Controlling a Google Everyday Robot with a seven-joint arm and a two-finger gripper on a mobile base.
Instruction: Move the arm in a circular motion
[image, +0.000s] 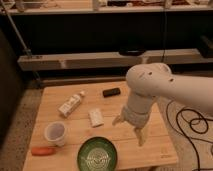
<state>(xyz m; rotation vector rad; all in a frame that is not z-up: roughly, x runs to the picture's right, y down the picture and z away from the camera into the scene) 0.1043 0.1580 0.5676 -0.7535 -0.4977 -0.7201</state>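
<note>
Claw (129, 128) over table (52, 97), right of bowl (98, 156).

Arm colour: you are looking at a cream-white arm (175, 92), and its shell is picking up a warm tint in this light.
Arm shape: it is showing you a thick, smooth tube that is swelling into a big rounded joint.
Markings: a few small dark holes are dotting the shell around that joint.
Wrist: below the joint the tube is narrowing into a shorter, stubbier pale section.
Pincer: the small pale pincer (130, 129) is hanging under the wrist, over the right part of the wooden counter (75, 130).
Fingers: you are seeing two slim, pale fingers (141, 136) standing spread apart, gripping nothing.
</note>
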